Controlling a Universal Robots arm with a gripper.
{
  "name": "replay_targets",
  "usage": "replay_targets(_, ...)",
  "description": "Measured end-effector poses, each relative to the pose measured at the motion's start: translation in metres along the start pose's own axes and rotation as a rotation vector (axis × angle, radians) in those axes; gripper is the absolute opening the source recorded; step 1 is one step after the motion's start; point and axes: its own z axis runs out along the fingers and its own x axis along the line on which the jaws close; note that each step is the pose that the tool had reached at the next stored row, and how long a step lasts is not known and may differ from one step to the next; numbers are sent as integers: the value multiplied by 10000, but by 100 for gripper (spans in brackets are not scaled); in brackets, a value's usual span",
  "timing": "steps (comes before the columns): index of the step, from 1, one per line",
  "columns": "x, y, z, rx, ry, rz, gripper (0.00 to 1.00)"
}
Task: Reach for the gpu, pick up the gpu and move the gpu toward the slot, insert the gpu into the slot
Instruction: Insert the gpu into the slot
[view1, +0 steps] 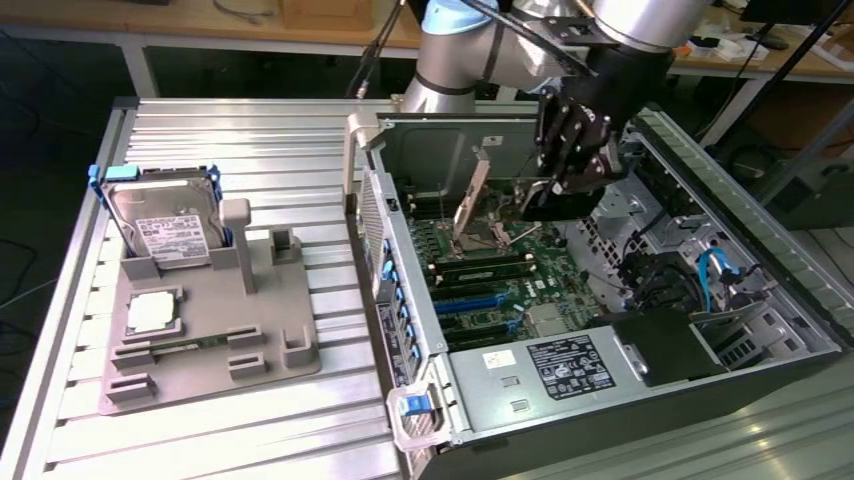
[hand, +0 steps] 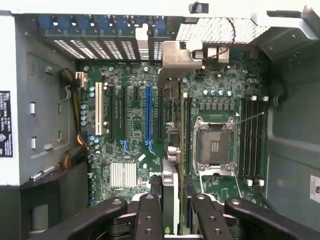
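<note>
Claw (hand: 172, 201), also seen reaching down into the open case in the exterior view (view1: 567, 185): fingers are closing on the rear end of the gpu (hand: 170, 180), gripping it edge-on between them. Gpu: hanging off the board in the claw's hold, its silvery bracket end pointing toward the case's back wall (view1: 474, 195). Slot (hand: 148, 115): long blue strip lying just beside the card's line, empty, nothing seated in it. Motherboard (hand: 130, 100): green, carrying the slot, with the square processor socket (hand: 215, 145) sitting on the card's other side. Case (view1: 747, 300): lying open on the table. Hard drive (view1: 167, 225): standing in a grey holder well apart, at the exterior view's left. Progress, as judged: reach and pick-up are looking complete, the carry is nearing the slot, and alignment and insertion are remaining.
</note>
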Motion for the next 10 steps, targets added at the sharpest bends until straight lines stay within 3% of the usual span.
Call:
replay_targets(1,18,102,115,1,-1,56,27)
replay_targets(2,211,117,159,0,-1,20,27)
replay_targets(3,230,190,237,0,-1,8,27)
replay_targets(10,275,230,279,0,-2,-9,27)
